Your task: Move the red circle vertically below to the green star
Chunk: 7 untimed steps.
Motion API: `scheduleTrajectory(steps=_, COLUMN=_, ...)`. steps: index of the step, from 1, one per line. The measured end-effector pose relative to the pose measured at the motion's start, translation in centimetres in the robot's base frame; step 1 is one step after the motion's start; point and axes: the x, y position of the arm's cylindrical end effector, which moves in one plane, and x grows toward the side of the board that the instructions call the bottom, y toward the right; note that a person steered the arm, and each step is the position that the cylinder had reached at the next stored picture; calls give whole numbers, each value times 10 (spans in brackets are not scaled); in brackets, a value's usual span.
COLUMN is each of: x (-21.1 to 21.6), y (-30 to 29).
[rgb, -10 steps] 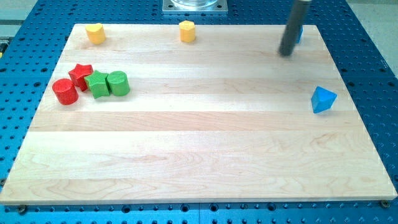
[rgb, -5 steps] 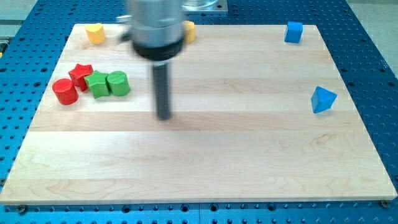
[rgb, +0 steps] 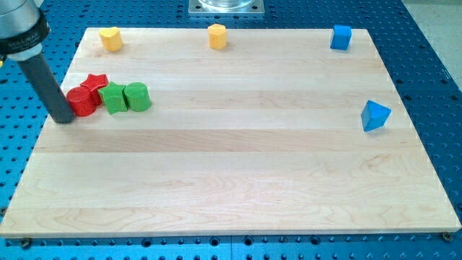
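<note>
The red circle point(rgb: 83, 102), a short glossy red cylinder block, stands near the left edge of the pale wooden board point(rgb: 238, 180), close to the green star block point(rgb: 113, 97) on its right and pressed against the red star block point(rgb: 94, 83) just above it, with a green cylinder block point(rgb: 137, 97) touching the green star's far side. The arm carries no gripper, only a straight dark rod, and the tip point(rgb: 64, 119) sits touching the red circle's left side, slightly lower in the view.
</note>
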Motion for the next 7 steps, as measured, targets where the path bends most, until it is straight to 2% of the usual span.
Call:
scheduleTrajectory(steps=2, x=-42, y=18)
scheduleTrajectory(steps=3, x=4, y=32)
scheduleTrajectory(steps=4, x=43, y=79)
scheduleTrajectory(steps=5, x=42, y=39)
scheduleTrajectory(steps=6, x=-18, y=-27)
scheduleTrajectory(steps=7, x=-83, y=-17)
